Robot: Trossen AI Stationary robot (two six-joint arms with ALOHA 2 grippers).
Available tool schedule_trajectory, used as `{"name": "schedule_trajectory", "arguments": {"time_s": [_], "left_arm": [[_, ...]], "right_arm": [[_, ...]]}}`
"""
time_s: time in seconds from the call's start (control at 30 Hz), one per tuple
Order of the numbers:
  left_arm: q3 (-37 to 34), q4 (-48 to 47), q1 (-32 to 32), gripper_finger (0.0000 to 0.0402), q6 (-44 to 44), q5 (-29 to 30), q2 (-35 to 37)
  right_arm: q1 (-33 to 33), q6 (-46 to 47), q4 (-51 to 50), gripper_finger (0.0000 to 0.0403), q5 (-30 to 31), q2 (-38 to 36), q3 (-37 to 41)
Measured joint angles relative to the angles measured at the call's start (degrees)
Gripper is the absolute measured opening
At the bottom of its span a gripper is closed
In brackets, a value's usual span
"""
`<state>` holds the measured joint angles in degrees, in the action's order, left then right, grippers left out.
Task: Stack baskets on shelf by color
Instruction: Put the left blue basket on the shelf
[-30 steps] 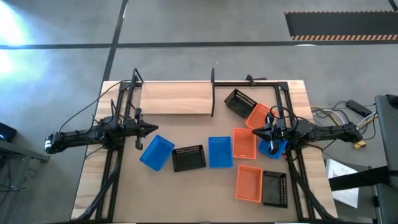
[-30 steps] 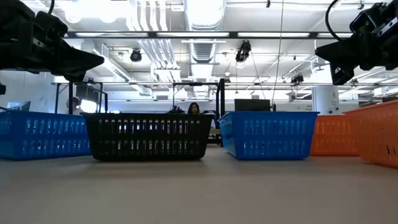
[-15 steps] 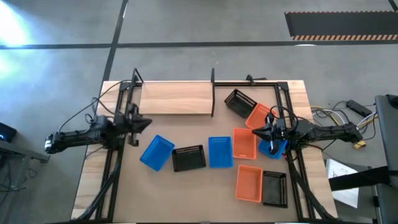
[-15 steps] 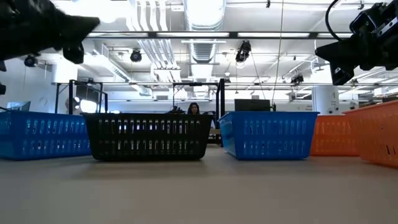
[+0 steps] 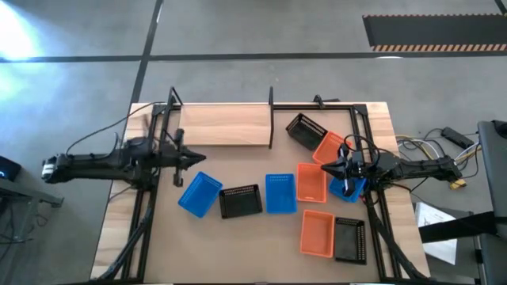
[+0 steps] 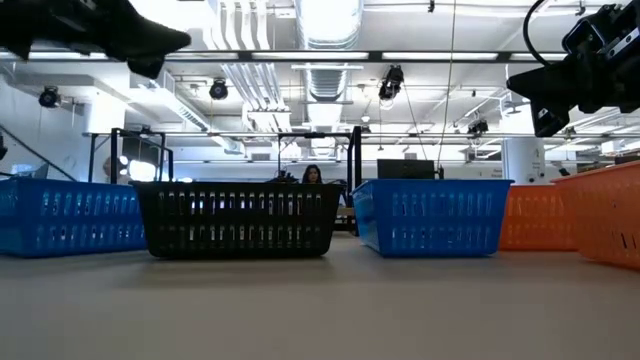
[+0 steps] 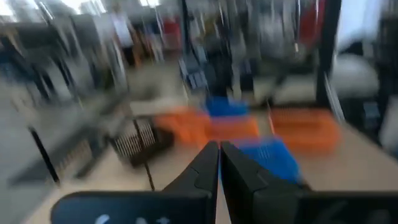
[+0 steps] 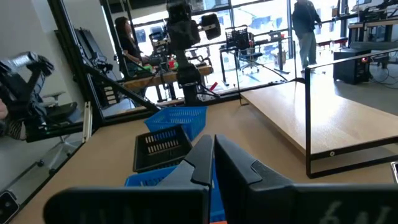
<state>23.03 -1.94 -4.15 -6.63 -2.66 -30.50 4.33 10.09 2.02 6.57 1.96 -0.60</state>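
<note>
Several baskets lie loose on the brown tabletop. A blue basket (image 5: 200, 194), a black one (image 5: 240, 201) and another blue one (image 5: 280, 194) stand in a row at the middle. To their right are orange baskets (image 5: 310, 182) (image 5: 328, 147) (image 5: 317, 233), black ones (image 5: 305, 130) (image 5: 348, 239) and a blue one (image 5: 347, 188). The wooden shelf (image 5: 224, 125) stands bare at the far side. My left gripper (image 5: 204, 158) hangs shut in the air between the shelf and the left blue basket. My right gripper (image 5: 323, 167) is shut above the right-hand baskets.
Black metal uprights (image 5: 271, 119) frame the shelf, and more black frame bars (image 5: 150, 182) run along the table's left and right sides. Cables (image 5: 428, 142) trail off the right edge. Bare tabletop (image 5: 214, 245) lies at the near left. People show far back in the room.
My left gripper has risen well above the table and stayed shut; its tip ends slightly farther toward the table's middle. My right gripper and all baskets have kept still.
</note>
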Motion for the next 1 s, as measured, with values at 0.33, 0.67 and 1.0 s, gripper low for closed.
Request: {"name": "schedule_trajectory", "arguments": {"time_s": [0.33,0.67,1.0], "left_arm": [[24.4,-43.3,16.9,0.0000,0.5,7.7,-27.6],[38.6,-66.8,27.7,0.0020,19.7,4.2,-52.1],[44.6,-69.0,28.9,0.0150,20.9,-2.9,-61.5]], "right_arm": [[0.0,0.0,0.0,0.0009,0.0,0.0,0.0],[0.0,0.0,0.0,0.0009,0.0,0.0,0.0],[0.0,0.0,0.0,0.0009,0.0,0.0,0.0]]}}
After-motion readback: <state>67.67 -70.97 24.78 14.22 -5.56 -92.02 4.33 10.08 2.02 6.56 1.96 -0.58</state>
